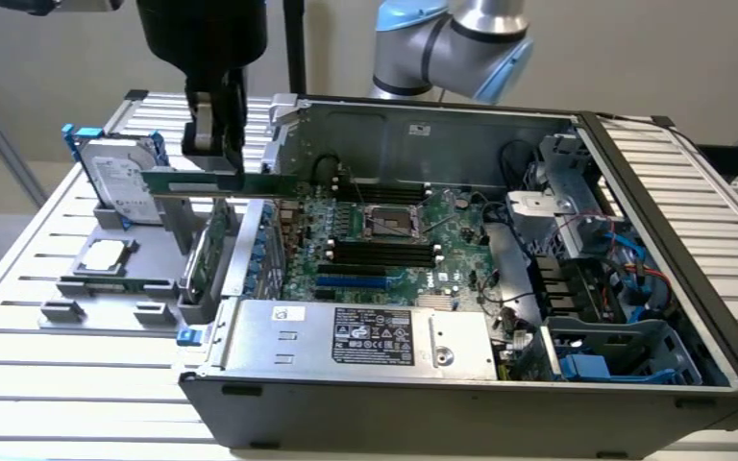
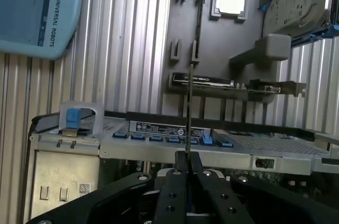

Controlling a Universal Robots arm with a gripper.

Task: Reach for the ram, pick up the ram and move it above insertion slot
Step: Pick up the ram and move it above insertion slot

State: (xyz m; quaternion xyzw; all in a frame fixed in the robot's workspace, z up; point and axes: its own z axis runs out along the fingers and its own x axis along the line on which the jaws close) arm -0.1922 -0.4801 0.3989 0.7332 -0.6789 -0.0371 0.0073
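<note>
- Gripper (image 1: 215, 154) clenched on the ram (image 1: 209, 181), holding it edgewise in the air.
- Ram hangs over the computer case's (image 1: 472, 403) left edge in the exterior view, near the grey holder (image 1: 112, 288).

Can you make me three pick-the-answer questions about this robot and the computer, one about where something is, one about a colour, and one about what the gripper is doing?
1. Where is the ram?
A. Lifted in the gripper, beside the open computer case
B. Flat on the table
C. Plugged into the motherboard

2. What colour is the clip on the hard drive's holder?
A. Red
B. Blue
C. Yellow

3. What is the gripper doing?
A. Standing wide open
B. Shut on nothing
C. Shut on the ram

Answers:
1. A, because the exterior view shows the green stick up in the air, over the grey holder tray at the computer case's edge.
2. B, because a blue clip sits on the drive's frame.
3. C, because the wrist view shows both fingers pressed against the thin board between them.
</note>
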